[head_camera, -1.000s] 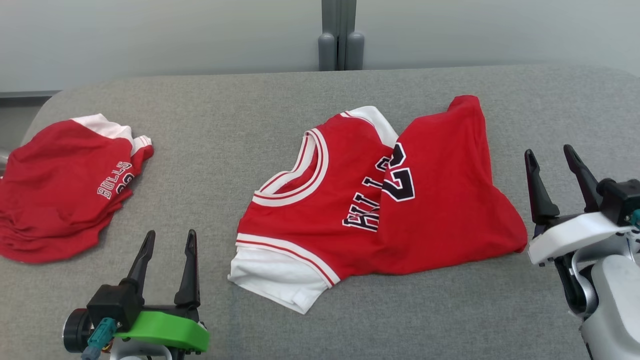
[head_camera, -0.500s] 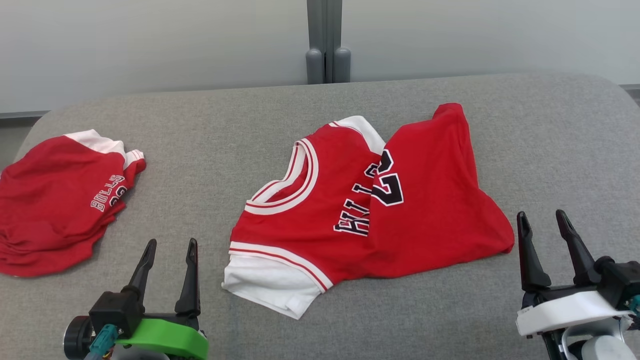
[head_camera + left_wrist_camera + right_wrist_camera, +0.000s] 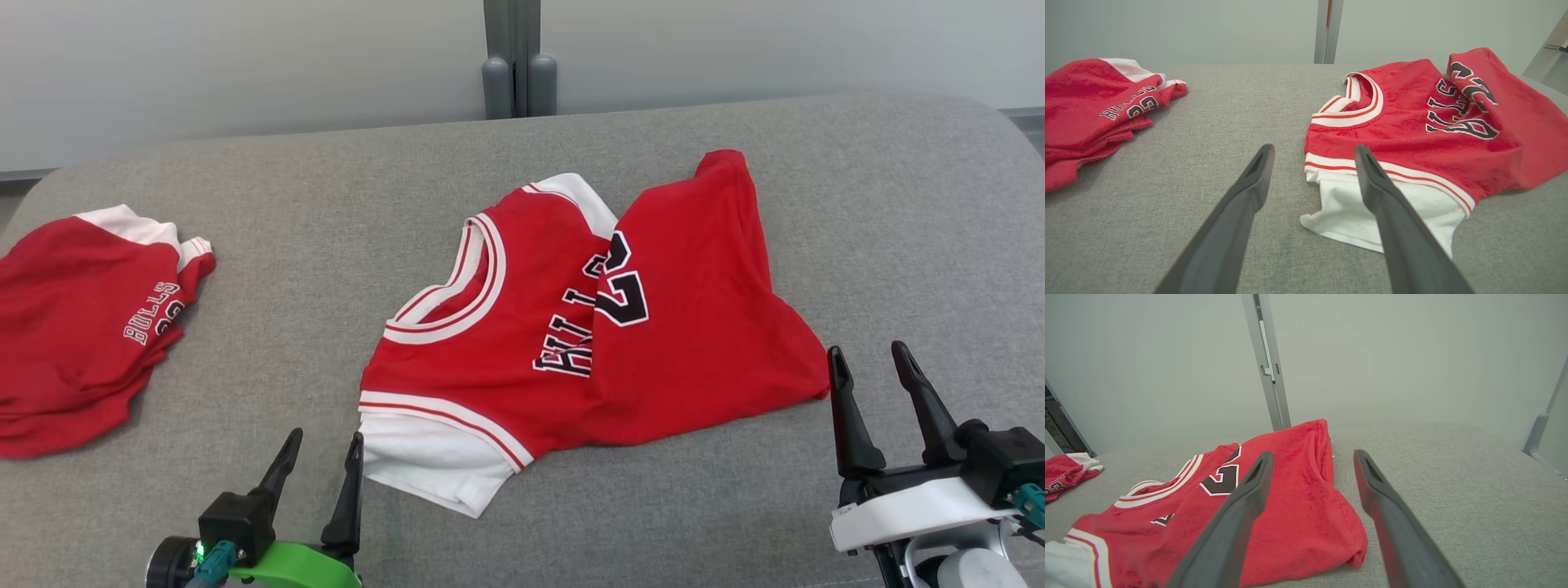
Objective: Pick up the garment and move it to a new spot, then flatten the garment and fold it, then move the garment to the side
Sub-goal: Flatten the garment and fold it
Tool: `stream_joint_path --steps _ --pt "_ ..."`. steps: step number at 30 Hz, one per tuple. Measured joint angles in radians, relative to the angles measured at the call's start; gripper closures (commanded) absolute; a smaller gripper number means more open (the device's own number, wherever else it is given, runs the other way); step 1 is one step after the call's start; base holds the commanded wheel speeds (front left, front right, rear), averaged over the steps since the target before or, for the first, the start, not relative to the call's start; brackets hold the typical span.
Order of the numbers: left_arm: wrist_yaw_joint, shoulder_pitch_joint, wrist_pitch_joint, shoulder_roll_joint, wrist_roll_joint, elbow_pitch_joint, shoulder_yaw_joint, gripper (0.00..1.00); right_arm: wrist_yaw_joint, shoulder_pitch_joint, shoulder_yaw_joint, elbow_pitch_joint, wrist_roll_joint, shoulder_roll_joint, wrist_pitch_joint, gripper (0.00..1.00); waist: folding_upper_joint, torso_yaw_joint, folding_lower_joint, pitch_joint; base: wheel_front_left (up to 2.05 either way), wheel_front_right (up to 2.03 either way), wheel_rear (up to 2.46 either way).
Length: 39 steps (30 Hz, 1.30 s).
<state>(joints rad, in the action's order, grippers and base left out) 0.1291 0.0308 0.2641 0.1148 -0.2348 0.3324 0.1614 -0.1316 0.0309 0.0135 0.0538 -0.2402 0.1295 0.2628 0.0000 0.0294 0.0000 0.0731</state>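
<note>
On the grey worktop the red jersey lies crumpled at the middle, one side flopped over. Flanking it, the left gripper and right gripper stand with jaws apart, empty. Lifting, flattening, folding and setting aside all look undone.

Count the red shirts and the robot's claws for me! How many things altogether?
Spread-out red jersey: 1
Pile of folded red jerseys, layers too hard to count: 1
Claws, both open: 2, the left claw and the right claw
Total: 4
</note>
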Motion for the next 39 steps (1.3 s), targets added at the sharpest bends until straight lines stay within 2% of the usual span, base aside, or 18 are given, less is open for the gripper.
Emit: stream_joint_path --steps 9,18,19,20,21,22,30,34,39 --pt "0.000 0.043 0.000 0.015 -0.034 0.114 0.064 0.00 0.000 -0.019 0.003 0.004 0.008 0.002 0.000 0.00 0.0000 -0.020 0.0000 0.045 0.00 0.00 0.00" --pt "0.000 0.137 0.000 0.029 -0.104 0.299 0.129 0.00 0.000 -0.047 0.001 0.016 0.008 0.006 0.000 0.00 0.0000 -0.037 0.0000 0.085 0.00 0.00 0.00" --pt "0.000 0.145 0.000 0.029 -0.123 0.312 0.141 0.16 0.000 -0.048 0.001 0.018 0.008 0.006 0.000 0.00 0.0000 -0.037 0.0000 0.087 0.00 0.00 0.00" --pt "0.000 0.152 0.000 0.030 -0.132 0.320 0.151 0.60 0.000 -0.049 0.002 0.020 0.009 0.006 0.000 0.00 0.0000 -0.036 0.0000 0.086 0.00 0.00 0.00" --pt "0.000 0.159 0.001 0.032 -0.140 0.324 0.160 0.87 0.000 -0.049 0.004 0.021 0.010 0.006 0.000 0.00 0.0000 -0.034 0.0000 0.086 0.00 0.00 0.00" --pt "0.000 0.163 0.001 0.033 -0.146 0.327 0.164 1.00 0.000 -0.049 0.007 0.023 0.010 0.006 0.000 0.00 0.0000 -0.032 0.0000 0.084 0.00 0.00 0.00" --pt "0.001 0.156 0.000 0.050 -0.177 0.283 0.164 1.00 0.000 -0.037 0.016 0.049 0.009 0.000 0.000 0.00 0.0000 0.004 0.0000 0.056 0.00 0.00 0.00" --pt "0.002 0.104 0.000 0.054 -0.183 0.219 0.135 1.00 0.000 -0.031 0.023 0.054 0.008 -0.003 0.000 0.00 0.0000 0.028 0.0000 0.037 0.00 0.00 0.00" --pt "-0.005 0.036 -0.019 0.066 -0.182 0.181 0.151 1.00 0.000 -0.018 0.029 0.066 0.008 -0.006 0.000 0.00 0.0000 0.057 0.0000 0.019 0.00 0.00 0.00"
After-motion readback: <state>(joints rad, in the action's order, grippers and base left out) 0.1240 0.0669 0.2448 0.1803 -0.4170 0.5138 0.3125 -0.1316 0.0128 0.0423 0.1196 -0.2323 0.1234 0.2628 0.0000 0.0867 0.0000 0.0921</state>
